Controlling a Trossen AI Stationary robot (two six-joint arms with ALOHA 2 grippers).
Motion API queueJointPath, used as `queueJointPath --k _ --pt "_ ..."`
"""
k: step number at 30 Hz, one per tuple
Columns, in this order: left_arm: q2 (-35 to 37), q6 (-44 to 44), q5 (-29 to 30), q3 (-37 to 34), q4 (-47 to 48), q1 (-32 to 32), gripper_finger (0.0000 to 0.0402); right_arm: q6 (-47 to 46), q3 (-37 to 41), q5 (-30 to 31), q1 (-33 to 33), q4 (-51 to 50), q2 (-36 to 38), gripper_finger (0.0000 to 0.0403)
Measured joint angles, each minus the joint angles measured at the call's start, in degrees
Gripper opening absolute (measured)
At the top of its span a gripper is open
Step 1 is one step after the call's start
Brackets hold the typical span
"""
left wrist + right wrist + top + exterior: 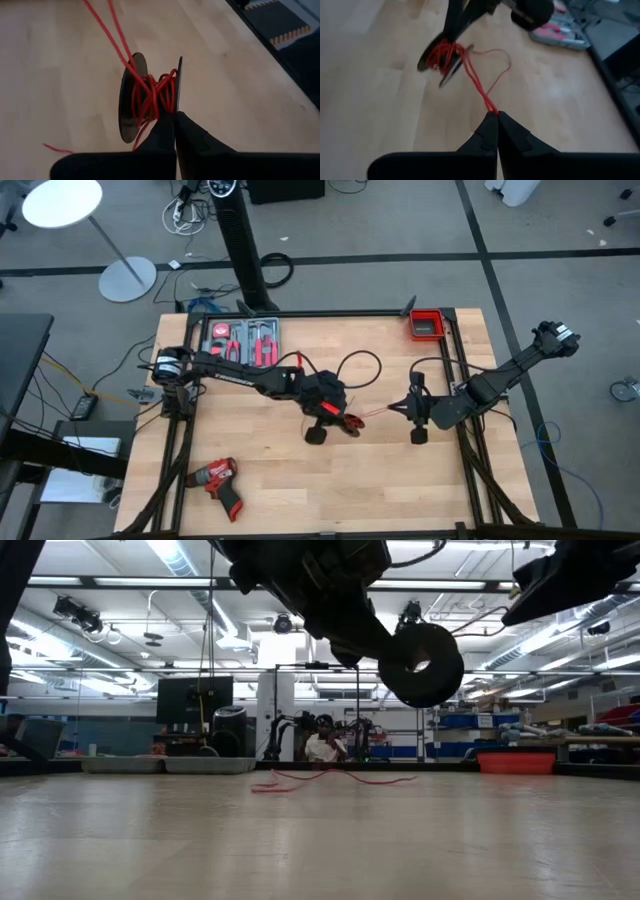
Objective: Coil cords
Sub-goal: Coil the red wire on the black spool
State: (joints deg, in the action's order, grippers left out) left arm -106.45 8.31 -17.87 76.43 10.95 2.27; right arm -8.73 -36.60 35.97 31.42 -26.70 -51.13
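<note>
While the left end effector (174, 116) at frame centre is clenched on a spool (132, 97) wound with red wire (150, 97), the right end effector (497, 116) pinches the wire's strands. A black cable (352, 366) apparently loops in the air just above.

Left gripper (340, 420) mid-table at red wire (372, 413); right gripper (400, 408) at wire's other end.

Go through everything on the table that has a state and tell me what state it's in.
Left gripper: shut on the spool's rim.
Right gripper: shut on the red wire.
Spool: held off the table, partly wound.
Red wire: stretched from spool to right gripper.
Black cable: looped in the air.
Drill: lying on its side.
</note>
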Motion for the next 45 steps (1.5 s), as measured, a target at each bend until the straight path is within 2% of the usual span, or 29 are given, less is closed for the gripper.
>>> queueJointPath --k 10,13,23,27,32,35,39,45 --pt "0.01 -1.25 -0.68 6.74 16.35 1.35 0.0000 -3.67 0.00 -6.46 1.45 -2.42 -0.15 0.0000" --pt "0.01 -1.53 1.18 7.54 20.94 1.61 0.0000 -3.88 0.00 -7.99 2.20 -2.78 -0.14 0.0000" --pt "-0.01 -2.61 2.87 10.94 31.73 1.61 0.0000 -3.67 0.00 -8.79 3.70 -1.59 -0.24 0.0000" --pt "-0.01 -2.04 2.97 12.15 31.85 1.87 0.0000 -3.41 0.45 -8.80 2.35 5.35 -1.14 0.0000" --pt "-0.01 1.40 3.09 13.68 32.02 3.67 0.0000 -4.58 6.07 -9.76 1.15 11.77 -4.01 0.0003" --pt "-0.01 4.78 4.27 15.36 32.47 5.69 0.0000 -5.54 10.83 -10.74 0.24 23.19 -6.03 0.0010" --pt "-0.01 9.83 9.37 17.62 32.64 9.02 0.0000 -3.37 14.72 -14.34 -1.12 40.45 -8.78 0.0018" --pt "-0.03 16.46 22.24 19.09 34.50 13.93 0.0000 -1.93 15.61 -17.69 -6.18 47.49 -13.91 0.0022"
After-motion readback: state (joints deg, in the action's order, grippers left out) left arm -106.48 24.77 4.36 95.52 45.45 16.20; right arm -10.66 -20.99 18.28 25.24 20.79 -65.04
